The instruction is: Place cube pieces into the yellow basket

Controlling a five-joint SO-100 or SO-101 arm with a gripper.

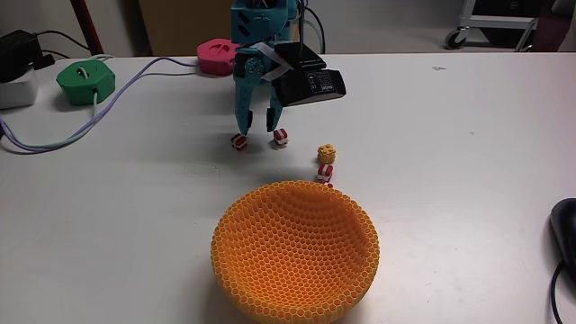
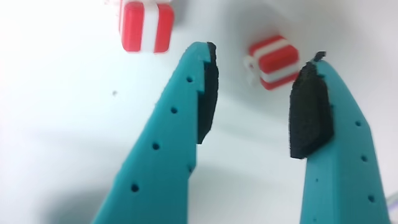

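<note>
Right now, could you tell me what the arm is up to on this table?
The gripper is open and empty, lowered over the table between two striped cubes. The wrist view shows one cube between its fingertips, not yet gripped. A yellow cube and another striped one sit nearer the basket, which looks empty.

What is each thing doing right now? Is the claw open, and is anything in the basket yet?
tool: open, empty, over the table.
yellow basket: upright, empty.
striped cubes: loose on the table by the fingertips.
third striped cube: on the table at the basket's far rim.
yellow-orange cube: on the table, outside the basket.
</note>
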